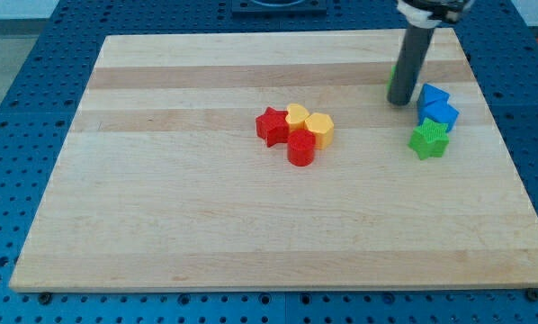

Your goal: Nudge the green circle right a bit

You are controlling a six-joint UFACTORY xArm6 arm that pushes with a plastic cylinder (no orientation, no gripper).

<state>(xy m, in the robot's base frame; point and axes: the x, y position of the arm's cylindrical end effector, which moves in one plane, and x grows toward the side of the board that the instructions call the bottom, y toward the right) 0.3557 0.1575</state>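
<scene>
Wooden board (161,225) with two block groups; rod at the view's upper right.

Nearest, mid-board: red cylinder (301,148), red star (271,125), yellow hexagon (320,129) and yellow rounded block (297,114), touching. Right: green star (428,139), then two blue blocks (440,114) (432,94). Farthest: green circle (392,79), mostly hidden behind the rod; my tip (399,102) stands against it, plain, no jaws.

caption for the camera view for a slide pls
My tip stands in front of the mostly hidden green circle, left of two blue blocks.
</scene>
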